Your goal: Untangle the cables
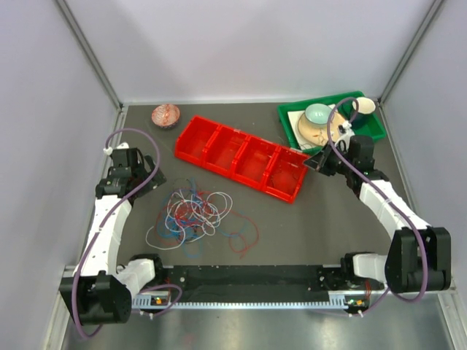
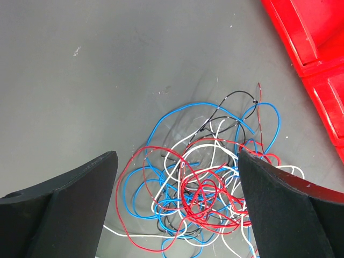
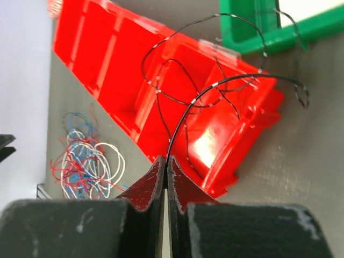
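on the dark tabletop [image 1: 306,219] we see the cables [image 1: 193,215] lying in one loose tangle of red, white, blue and black loops, left of the middle and nearer the near edge than the far one, with one red loop trailing out toward the centre. the left arm [image 1: 109,219] reaches along the left edge, and its left jaws are spread wide above the tangle: from the left wrist the heap of cables [image 2: 204,177] shows in the gap between the two dark fingers [image 2: 80,204], neither of which touches a wire. the red tray [image 1: 232,151] lies slantwise across the middle, from near the far edge down toward the right, apart from the tangle. the right arm [image 1: 379,193] stretches from the near right corner to the tray's right end. its right jaws are pressed together, pinching one black cable [image 3: 183,115], which rises from between the tips and arches in open loops in front of the tray's [image 3: 107,64] end compartment and toward the green tray [image 3: 258,40]; we cannot tell whether it touches either. the green tray [image 1: 368,127] sits in the far right corner holding a pale teal bowl [image 1: 317,113], and a small reddish bowl [image 1: 166,115] stands near the far left corner.
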`<state>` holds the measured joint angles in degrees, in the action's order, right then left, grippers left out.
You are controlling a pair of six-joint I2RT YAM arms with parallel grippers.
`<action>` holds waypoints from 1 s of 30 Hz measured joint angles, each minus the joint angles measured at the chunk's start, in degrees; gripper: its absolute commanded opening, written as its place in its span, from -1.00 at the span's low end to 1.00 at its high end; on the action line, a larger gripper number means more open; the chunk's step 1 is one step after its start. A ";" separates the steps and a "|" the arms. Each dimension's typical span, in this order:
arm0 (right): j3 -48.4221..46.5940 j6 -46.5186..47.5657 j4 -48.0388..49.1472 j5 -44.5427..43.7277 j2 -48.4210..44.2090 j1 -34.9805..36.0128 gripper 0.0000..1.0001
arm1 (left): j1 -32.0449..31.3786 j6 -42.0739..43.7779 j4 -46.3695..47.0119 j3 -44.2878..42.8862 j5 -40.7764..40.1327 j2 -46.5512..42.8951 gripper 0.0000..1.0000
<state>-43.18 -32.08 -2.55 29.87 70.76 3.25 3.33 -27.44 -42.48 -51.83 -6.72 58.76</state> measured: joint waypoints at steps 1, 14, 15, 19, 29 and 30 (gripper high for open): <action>0.00 0.20 -0.72 -0.35 0.20 0.39 -1.00 | 0.00 -0.07 0.00 0.00 0.07 0.00 0.98; -2.01 4.04 -7.15 -6.71 -2.75 10.12 -1.00 | 0.00 -0.35 0.44 0.00 0.44 0.02 0.98; -2.19 3.98 -7.19 -6.73 -2.75 10.43 -1.00 | 0.00 -0.37 0.44 0.00 0.48 0.02 0.98; -2.27 3.10 -7.43 -6.82 -2.29 13.25 -1.00 | 0.00 -0.52 0.48 0.00 0.63 0.02 0.98; -2.71 -1.79 -4.33 -4.55 7.13 19.04 -1.00 | 0.00 -0.55 0.94 0.83 1.62 0.37 0.98; -2.84 -2.29 -3.58 -4.07 8.17 19.04 -1.00 | 0.00 -0.52 0.94 0.85 1.62 0.37 0.98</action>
<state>-46.02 -34.37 -6.13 25.80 78.94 22.28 3.33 -27.97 -41.54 -50.98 -5.10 59.13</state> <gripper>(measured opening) 0.007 0.987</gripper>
